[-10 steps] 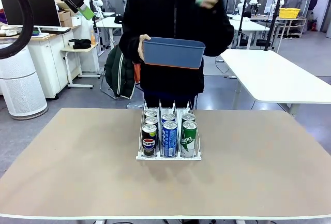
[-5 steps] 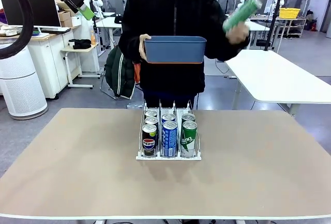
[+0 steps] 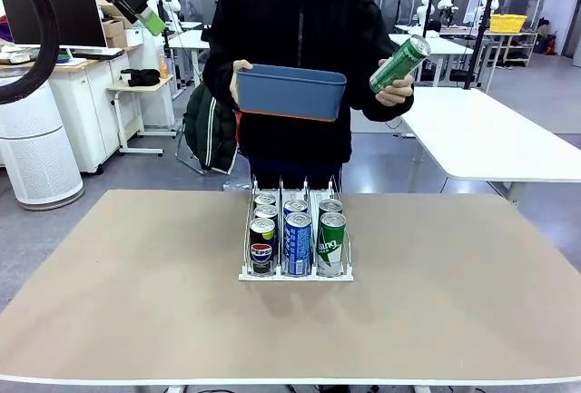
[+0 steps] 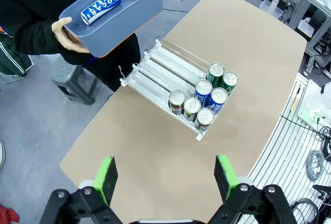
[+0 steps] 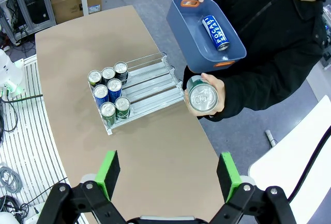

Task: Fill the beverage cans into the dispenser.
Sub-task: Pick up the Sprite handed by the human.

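Dispenser [image 3: 295,276] is sitting mid-table [image 3: 136,302] in the front view. Cans [image 3: 297,243] are standing packed against its front lip: black in one outer lane, blue in the middle, green in the other. Person [image 3: 300,39] is standing at the far side. One hand [image 3: 397,93] is clasping a green can [image 3: 399,62], tilted, up in the air beyond the table's far edge. Other hand [image 3: 241,73] is gripping a blue bin [image 3: 290,93] at chest height.

Left wrist view: left gripper [image 4: 166,162] is hovering high over the table, fingers spread wide, holding nothing. Seven cans are showing in the dispenser: three, two, two. A blue can [image 4: 101,6] is lying on its side inside the bin.

Right wrist view: right gripper [image 5: 166,157] is hanging high too, fingers parted, empty. Green can's silver top is facing the camera, just beside the bin, off the table past the dispenser's back end.
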Available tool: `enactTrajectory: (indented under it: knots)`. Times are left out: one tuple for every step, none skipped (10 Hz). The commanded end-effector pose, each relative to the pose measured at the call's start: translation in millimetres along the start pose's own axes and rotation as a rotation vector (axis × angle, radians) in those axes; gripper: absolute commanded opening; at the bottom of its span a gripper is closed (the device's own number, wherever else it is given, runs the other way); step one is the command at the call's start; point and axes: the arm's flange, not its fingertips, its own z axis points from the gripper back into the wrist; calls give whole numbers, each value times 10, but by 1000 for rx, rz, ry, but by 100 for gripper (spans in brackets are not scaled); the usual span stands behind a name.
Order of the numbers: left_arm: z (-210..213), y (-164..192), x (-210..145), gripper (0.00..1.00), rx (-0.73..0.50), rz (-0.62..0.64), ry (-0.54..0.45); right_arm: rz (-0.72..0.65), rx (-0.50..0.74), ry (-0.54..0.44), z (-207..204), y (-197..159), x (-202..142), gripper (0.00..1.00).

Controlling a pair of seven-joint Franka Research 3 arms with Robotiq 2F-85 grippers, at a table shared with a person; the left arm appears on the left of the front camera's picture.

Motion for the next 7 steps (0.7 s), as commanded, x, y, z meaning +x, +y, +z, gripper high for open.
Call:
enactTrajectory:
  knots:
    - [3, 5, -10, 100, 0, 0, 1, 0, 1, 0, -5, 10, -4, 100]
    - [3, 5, -10, 100, 0, 0, 1, 0, 1, 0, -5, 10, -4, 100]
    - [3, 5, -10, 100, 0, 0, 1, 0, 1, 0, -5, 10, -4, 100]
    - [3, 5, -10, 100, 0, 0, 1, 0, 1, 0, -5, 10, -4, 100]
    - [3, 5, -10, 100, 0, 0, 1, 0, 1, 0, -5, 10, -4, 100]
    - [3, 5, -10, 100, 0, 0, 1, 0, 1, 0, -5, 10, -4, 100]
    - [3, 5, -10, 100, 0, 0, 1, 0, 1, 0, -5, 10, -4, 100]
